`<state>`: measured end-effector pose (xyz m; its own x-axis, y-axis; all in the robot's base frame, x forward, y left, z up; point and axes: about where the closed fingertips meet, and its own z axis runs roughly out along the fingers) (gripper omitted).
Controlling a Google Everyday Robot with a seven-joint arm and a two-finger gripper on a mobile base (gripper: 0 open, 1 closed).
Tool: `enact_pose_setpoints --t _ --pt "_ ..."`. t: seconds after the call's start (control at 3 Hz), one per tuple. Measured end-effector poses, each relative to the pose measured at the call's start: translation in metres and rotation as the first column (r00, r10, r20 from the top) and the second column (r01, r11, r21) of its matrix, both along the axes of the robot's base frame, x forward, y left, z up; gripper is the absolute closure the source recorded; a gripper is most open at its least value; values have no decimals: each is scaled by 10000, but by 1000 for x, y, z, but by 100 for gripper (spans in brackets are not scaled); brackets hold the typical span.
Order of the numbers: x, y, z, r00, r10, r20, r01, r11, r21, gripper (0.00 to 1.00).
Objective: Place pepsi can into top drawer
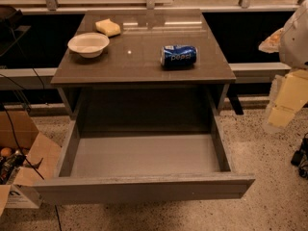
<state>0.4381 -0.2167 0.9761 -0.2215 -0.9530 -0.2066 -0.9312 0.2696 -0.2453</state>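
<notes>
The pepsi can [178, 56] lies on its side on the grey table top [139, 52], right of centre. The top drawer [144, 155] is pulled out toward me; its grey floor holds nothing. My gripper [282, 110] hangs with the white and cream arm at the right edge of the view, right of the table and off the can, about level with the drawer's right wall. It holds nothing that I can see.
A white bowl [88, 44] and a yellow sponge [108, 27] sit on the table's back left. A cardboard box [21, 153] with cables stands on the speckled floor at the left. A pale ledge and railing run behind the table.
</notes>
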Motion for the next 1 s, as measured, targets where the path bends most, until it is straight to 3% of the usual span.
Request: enact_pose_setpoints --t 0.33,0.67,1.0 --pt "0 0 0 10000 6 2 -6 10000 3 0" --pt "28 34 -4 9958 877 249 -888 9950 452 0" --pt "68 76 -12 9783 2022 449 -2059 9730 1047 0"
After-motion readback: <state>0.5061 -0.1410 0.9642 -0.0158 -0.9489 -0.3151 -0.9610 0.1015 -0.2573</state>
